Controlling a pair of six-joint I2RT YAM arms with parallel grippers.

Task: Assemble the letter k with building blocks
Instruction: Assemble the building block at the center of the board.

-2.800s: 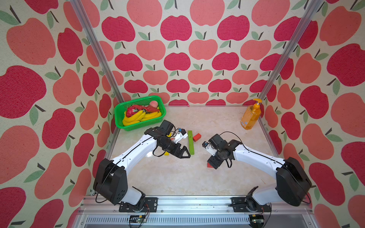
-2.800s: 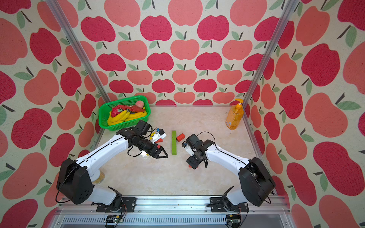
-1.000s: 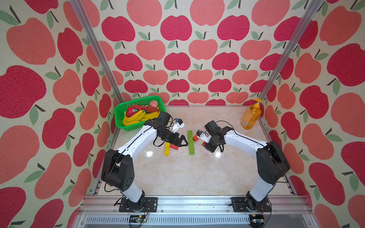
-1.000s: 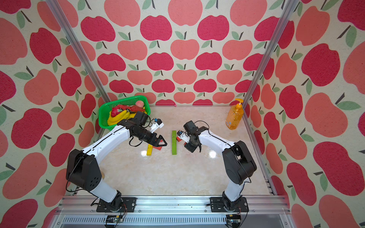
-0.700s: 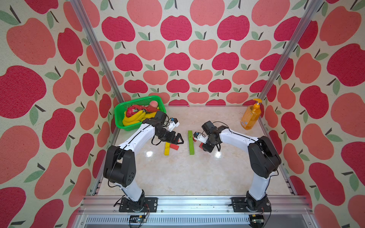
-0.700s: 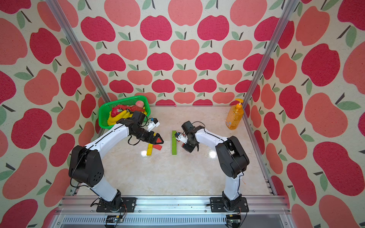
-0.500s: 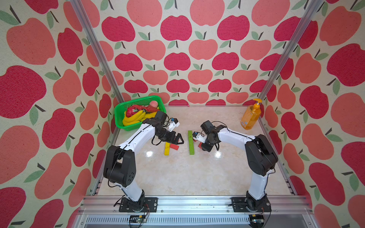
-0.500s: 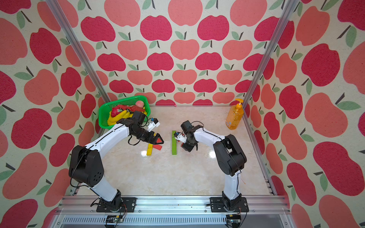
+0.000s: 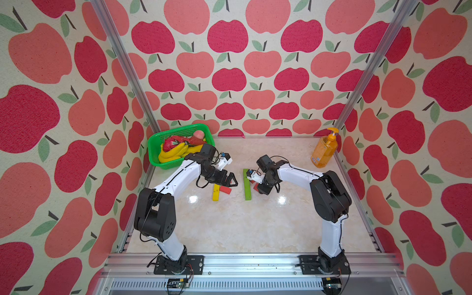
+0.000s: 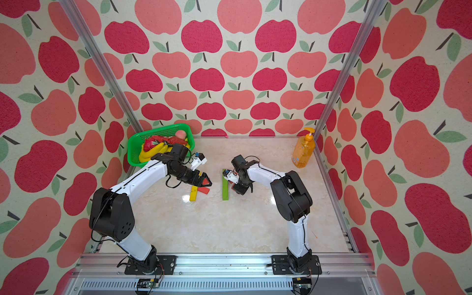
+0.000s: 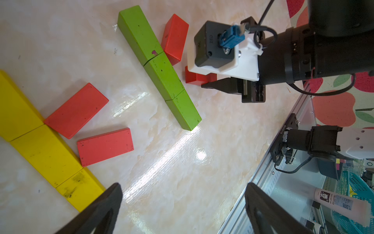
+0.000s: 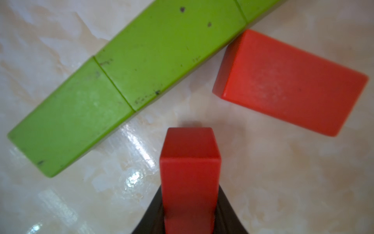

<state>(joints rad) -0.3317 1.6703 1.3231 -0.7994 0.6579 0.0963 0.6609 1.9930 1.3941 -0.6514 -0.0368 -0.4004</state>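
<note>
Right claw (image 12: 189, 204) pinches red brick (image 12: 189, 160); both top views partly hide it.

Right gripper (image 12: 189, 204) clamped on a small matte red rectangular brick (image 12: 189, 158), its end poking out over the glossy cream marble-look tabletop (image 12: 283, 182). Just beyond, clear of it, a straight bar of matte green bricks (image 12: 141, 60) runs slantwise. A second flat red brick (image 12: 289, 85) lies with one corner right at the bar's edge.

Green bar (image 9: 247, 184), yellow bar (image 9: 216, 192), red brick (image 12: 189, 162) held
</note>
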